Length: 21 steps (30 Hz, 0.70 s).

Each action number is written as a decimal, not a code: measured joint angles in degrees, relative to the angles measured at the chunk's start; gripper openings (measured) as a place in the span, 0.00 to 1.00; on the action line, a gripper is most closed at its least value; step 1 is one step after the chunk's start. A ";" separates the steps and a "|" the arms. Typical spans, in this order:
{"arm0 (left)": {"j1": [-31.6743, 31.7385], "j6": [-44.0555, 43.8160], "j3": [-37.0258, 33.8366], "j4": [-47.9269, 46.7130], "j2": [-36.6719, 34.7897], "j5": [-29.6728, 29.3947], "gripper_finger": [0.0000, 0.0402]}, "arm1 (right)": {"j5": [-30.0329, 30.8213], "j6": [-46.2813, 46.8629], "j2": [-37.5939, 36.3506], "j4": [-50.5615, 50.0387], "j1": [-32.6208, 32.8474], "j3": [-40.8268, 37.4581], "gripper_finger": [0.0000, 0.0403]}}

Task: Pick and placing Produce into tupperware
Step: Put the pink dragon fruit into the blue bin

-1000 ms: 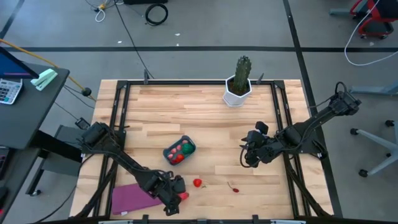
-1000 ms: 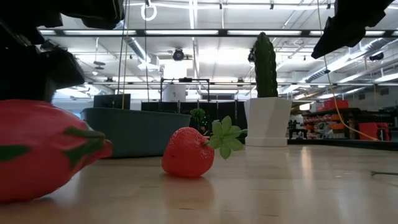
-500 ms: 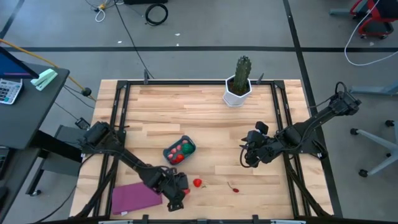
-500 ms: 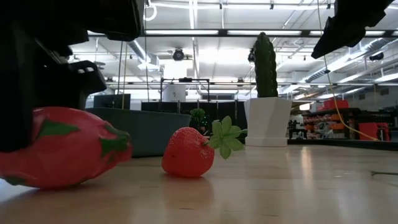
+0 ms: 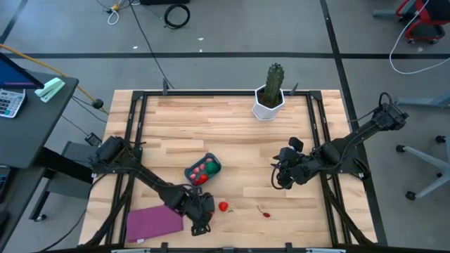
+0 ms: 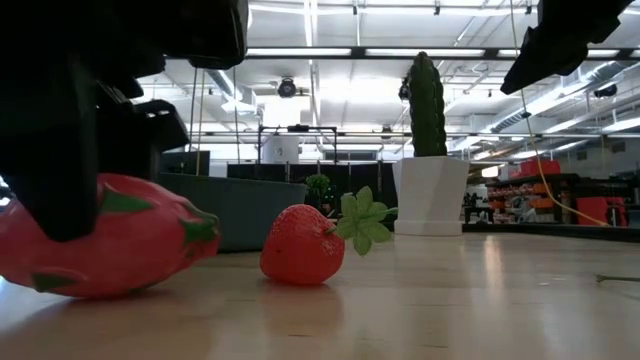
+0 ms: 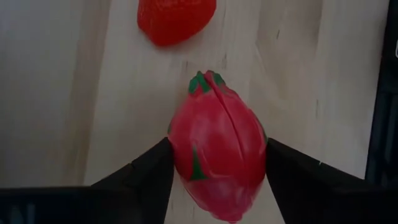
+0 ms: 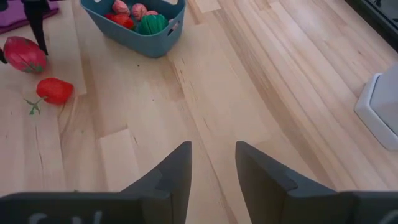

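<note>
A red fruit with green scales [image 7: 217,155] lies on its side on the wooden table near its front edge, with my left gripper [image 7: 217,146] part open around it; the low view shows it too [image 6: 110,240]. Just beyond it lies a strawberry [image 5: 223,206]. The teal tupperware [image 5: 202,170] stands farther back, holding red, pink and green pieces. Over the table's right half my right gripper [image 5: 279,179] hangs open with nothing between its fingers. My left gripper has the red fruit between its two fingers [image 7: 146,177], one on each long side [image 7: 177,149], around the fruit's middle. The fingers slant down from above and lie across the fruit. The fruit's underside rests on the table [image 6: 110,292].
A purple mat [image 5: 151,223] lies at the front left beside my left arm. A cactus in a white pot [image 5: 270,95] stands at the far edge. A tiny red piece [image 5: 265,211] lies right of the strawberry. Bare wood spreads across the middle.
My left gripper has gone a little away from the table's near edge, toward the strawberry and the tupperware. The red fruit has slid along the table with it and turned somewhat, staying on the wood.
</note>
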 joint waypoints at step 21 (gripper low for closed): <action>4.70 10.16 24.92 -46.69 -0.20 -14.53 0.58 | 0.02 -1.27 0.00 0.00 0.00 0.00 0.33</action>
